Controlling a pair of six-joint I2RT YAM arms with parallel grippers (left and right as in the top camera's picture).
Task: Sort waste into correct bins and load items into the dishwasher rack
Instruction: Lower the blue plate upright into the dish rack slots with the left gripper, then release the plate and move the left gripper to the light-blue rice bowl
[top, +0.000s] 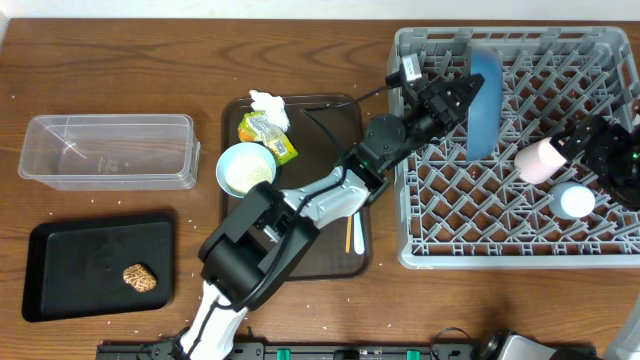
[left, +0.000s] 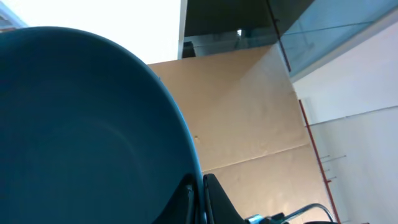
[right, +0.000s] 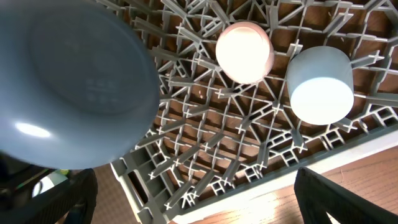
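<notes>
The blue plate (top: 487, 92) is seen standing on edge among the pegs at the far side of the grey rack (top: 500, 245). Its rim is pinched by the left claw (left: 202, 199), whose two fingers are closed tight on the edge in the left wrist view. The right claw (right: 199, 202) is held wide open over the rack with nothing in it (only its dark fingers show, at the lower corners of the right wrist view).

Two cups are found in the rack to the right of the plate: a pink cup (top: 538, 160) and, just beside it, a light blue cup (top: 575, 201). They sit mouth down.

On the brown tray (top: 335, 125), left of the rack, a pale bowl (top: 245, 170) is seen, with a yellow-green wrapper (top: 266, 132) and white tissue (top: 268, 103) just behind it. A chopstick (top: 352, 236) lies near the tray's front edge, partly hidden by the arm.

Further left on the table (top: 120, 60), a clear tub (top: 108, 150) is placed. In front of it a black tray (top: 70, 265) holds a small brown food lump (top: 138, 275). Pale grains (top: 92, 202) are in the bowl.
</notes>
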